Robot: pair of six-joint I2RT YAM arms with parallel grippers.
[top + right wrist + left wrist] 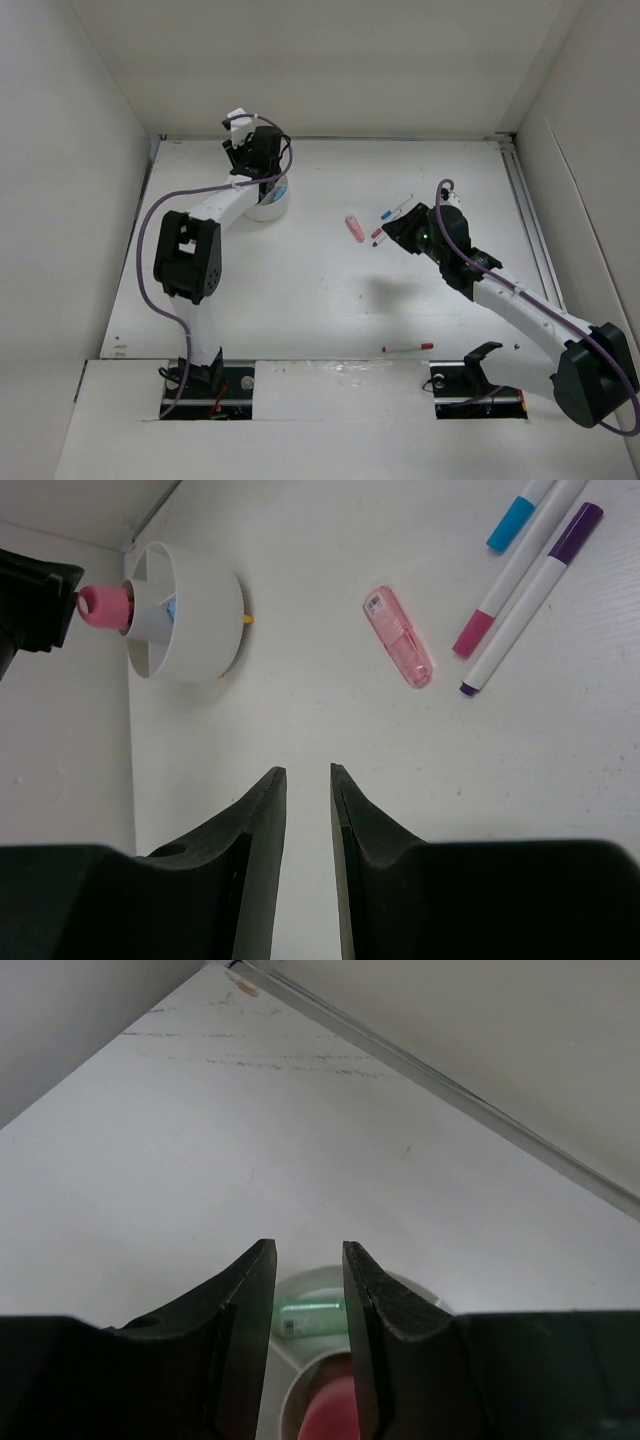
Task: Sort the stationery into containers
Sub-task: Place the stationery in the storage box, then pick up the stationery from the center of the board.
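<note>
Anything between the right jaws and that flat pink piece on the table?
Nothing. Right wrist view shows bare table from the right jaws to the flat pink piece.

Viewed from above, a plain white tabletop. At 11 o'clock, close to the far edge, a low round white plastic cup with inner dividers, standing upright. Just past centre toward 1 o'clock, a flat translucent pink plastic case. Near it at 2 o'clock, lying roughly parallel, a thin white pen with a blue cap, a thin white pen with a pink cap and a thin white pen with a purple cap. Alone at 5 o'clock, near the front edge, a thin white pen with a red cap.
</note>
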